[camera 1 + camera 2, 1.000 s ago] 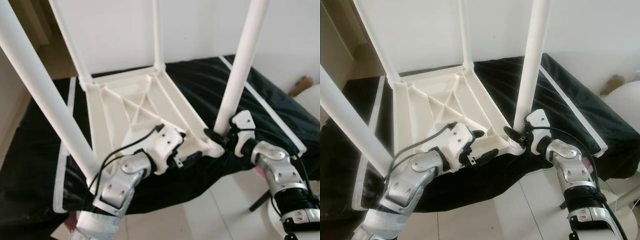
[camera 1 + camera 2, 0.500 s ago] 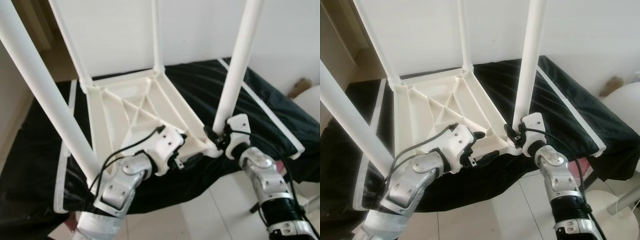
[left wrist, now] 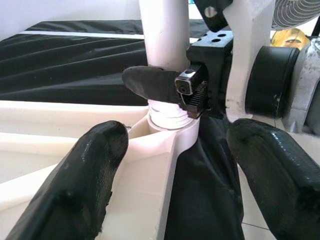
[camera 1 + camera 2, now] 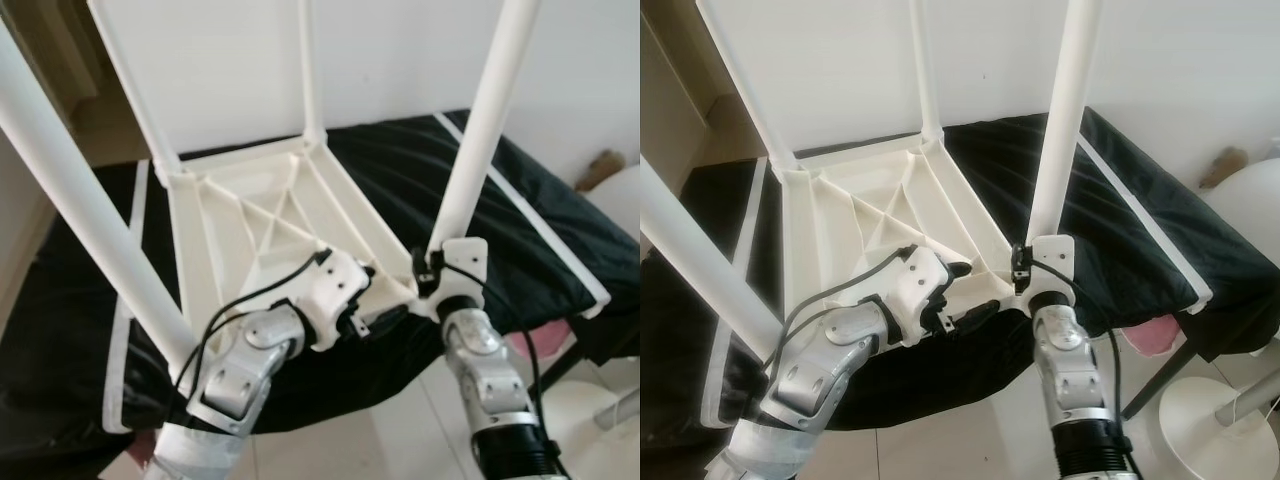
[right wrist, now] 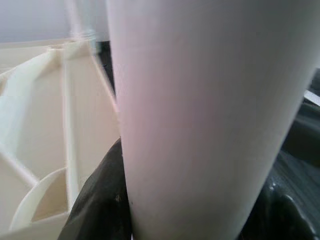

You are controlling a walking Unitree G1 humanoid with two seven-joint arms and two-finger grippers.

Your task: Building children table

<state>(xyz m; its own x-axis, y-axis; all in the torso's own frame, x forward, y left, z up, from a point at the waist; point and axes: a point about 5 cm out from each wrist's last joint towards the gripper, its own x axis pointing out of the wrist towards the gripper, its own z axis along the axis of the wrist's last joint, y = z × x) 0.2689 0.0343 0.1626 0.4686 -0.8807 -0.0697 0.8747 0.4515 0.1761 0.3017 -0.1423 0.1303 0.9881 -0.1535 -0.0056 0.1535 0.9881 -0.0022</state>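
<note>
A white wall [image 4: 1180, 70] stands behind a bed under a black cover [image 4: 1120, 230] with white trim. The floor [image 4: 970, 430] is pale glossy tile, lit by soft daylight. At the right a round white stand base [image 4: 1215, 425] sits on the tiles, with a pink object [image 4: 1152, 336] beside the cover's edge.

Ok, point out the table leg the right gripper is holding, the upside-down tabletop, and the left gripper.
table leg [image 4: 1058, 150], right eye view, on the middle of its white shaft.
tabletop [image 4: 855, 210], right eye view, on its ribbed underside.
left gripper [image 4: 965, 292], right eye view, between its black fingertips at the tabletop's near edge.
</note>
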